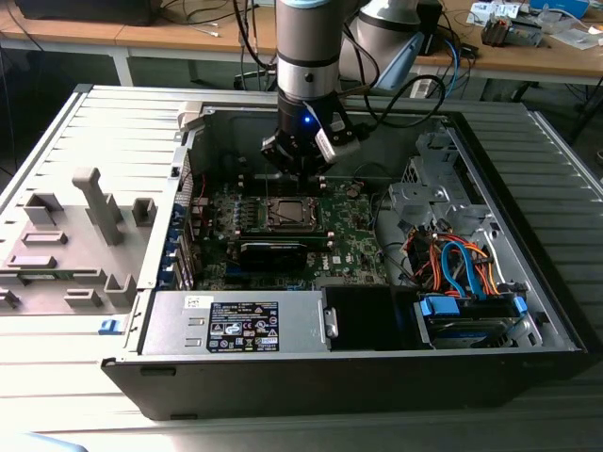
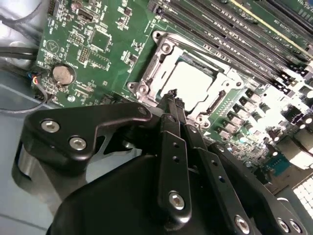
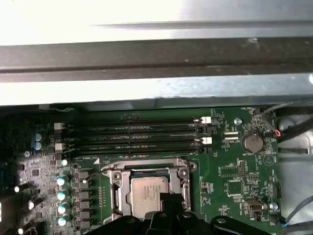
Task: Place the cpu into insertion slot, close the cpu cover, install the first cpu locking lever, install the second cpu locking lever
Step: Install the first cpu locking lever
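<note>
The cpu [image 3: 146, 192] [image 2: 188, 81], a silvery square chip, lies flat in the insertion slot on the green motherboard [image 1: 353, 235]; the slot's contact field is hidden under it. The cpu cover [image 3: 117, 188] [image 2: 156, 63], a metal frame plate, lies down around the chip. A thin wire lever [image 3: 95, 172] sticks out past one corner of the frame. My gripper [image 2: 171, 95] [image 3: 168, 199] [image 1: 297, 171] hangs just above the socket's edge, its black fingers pressed together with nothing between them.
Long black memory slots [image 3: 137, 134] run beside the socket, towards the case wall [image 3: 156, 58]. A coin battery [image 3: 253, 143] sits nearby. A black card [image 1: 273, 251], a power supply [image 1: 236, 325] and coloured cables [image 1: 452, 259] crowd the case. A grey fixture [image 1: 75, 235] stands at the exterior view's left.
</note>
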